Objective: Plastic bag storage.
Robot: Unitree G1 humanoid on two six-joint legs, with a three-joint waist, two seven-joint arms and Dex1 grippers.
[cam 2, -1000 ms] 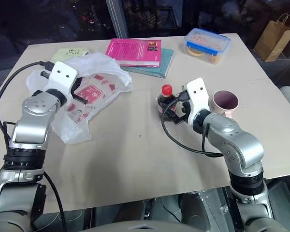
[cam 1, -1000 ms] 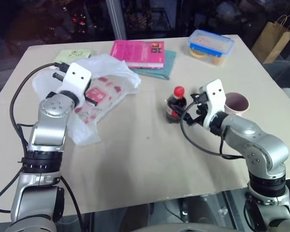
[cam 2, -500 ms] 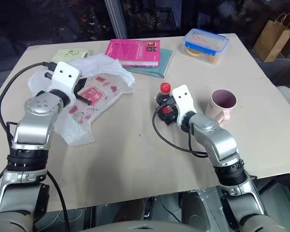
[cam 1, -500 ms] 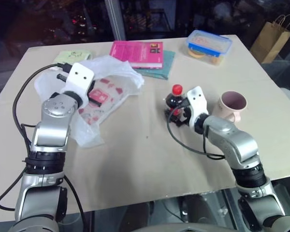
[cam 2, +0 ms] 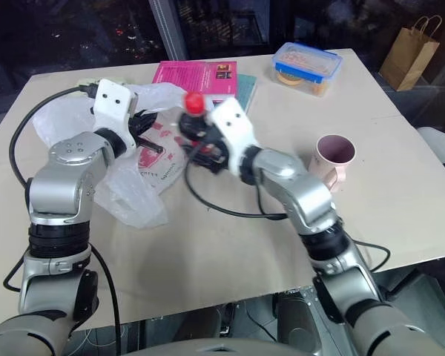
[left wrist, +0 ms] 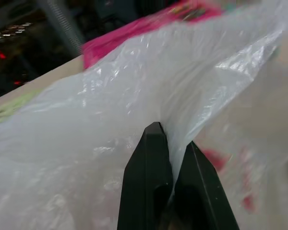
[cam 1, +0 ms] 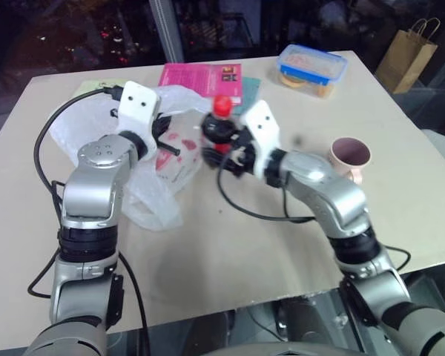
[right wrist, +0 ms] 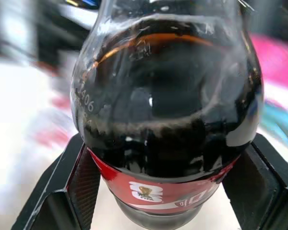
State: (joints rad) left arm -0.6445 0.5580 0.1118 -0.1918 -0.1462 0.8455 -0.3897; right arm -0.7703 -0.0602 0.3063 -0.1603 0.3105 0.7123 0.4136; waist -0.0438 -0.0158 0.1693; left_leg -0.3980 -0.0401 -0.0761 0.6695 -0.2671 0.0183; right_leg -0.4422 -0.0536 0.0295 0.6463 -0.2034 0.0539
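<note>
**Bottle heading for the held-open bag**

The left claw [left wrist: 169,165] is pinching a fold of the plastic bag [cam 1: 174,148] between fingers pressed together, lifting that edge off the table [cam 1: 230,245] while the rest of the bag is lying crumpled below and beside the left arm. The right claw [right wrist: 163,182] is gripping a cola bottle [cam 1: 219,126] with a red cap, its fingers [right wrist: 77,182] spread to either side of the label and pressed against the bottle's body. It is holding the bottle upright, just beside the raised bag edge.

Judging from this, the step in hand is loading: one arm is holding the bag up, the other is bringing the bottle to it. The next move calls for finding the bag's mouth and easing the bottle in without dragging the thin film off the left claw's pinch.

Hard to make out: where the bag's opening actually is, since the film is bunching and the left arm is covering part of it. The bottle's base is being hidden by the right claw, and the pink book [cam 1: 200,74] is lying partly behind the bag. A pink mug [cam 1: 350,154] is standing well apart.
</note>
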